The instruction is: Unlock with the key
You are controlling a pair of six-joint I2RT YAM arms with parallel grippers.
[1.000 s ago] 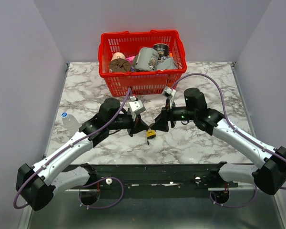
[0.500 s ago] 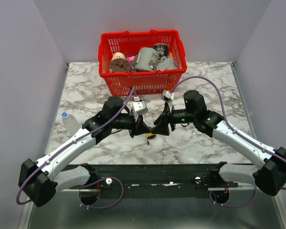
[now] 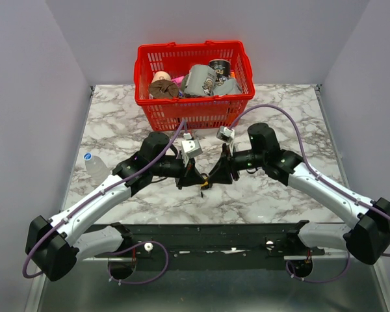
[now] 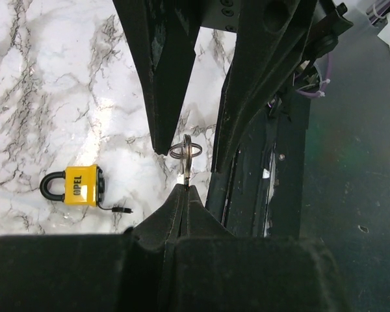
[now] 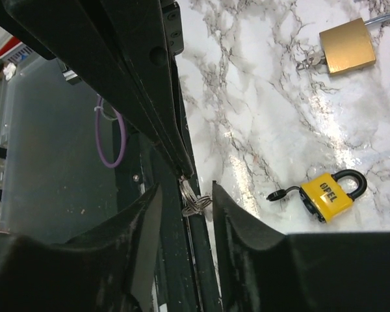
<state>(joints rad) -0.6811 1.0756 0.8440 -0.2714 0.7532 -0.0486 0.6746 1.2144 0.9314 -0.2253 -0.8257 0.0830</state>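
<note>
From above, the left gripper (image 3: 195, 180) and right gripper (image 3: 210, 180) meet tip to tip over the table (image 3: 117, 117). The left wrist view shows the left gripper clamped on the key (image 4: 185, 162), held above the yellow padlock (image 4: 78, 186) lying on the table. In the right wrist view, the right gripper's jaws stand parted, flanking the key's ring.

Top view: even, diffuse light from above; marble table (image 3: 279, 195) is bright, soft short shadows under the arms (image 3: 104, 195), all crisp. Wrist views: white glare patches on the marble around the yellow padlock (image 4: 81, 186) (strongest in the right wrist view). Left gripper (image 4: 184, 188), close to its lens, reads underexposed, edges slightly soft; padlock sharp.
</note>
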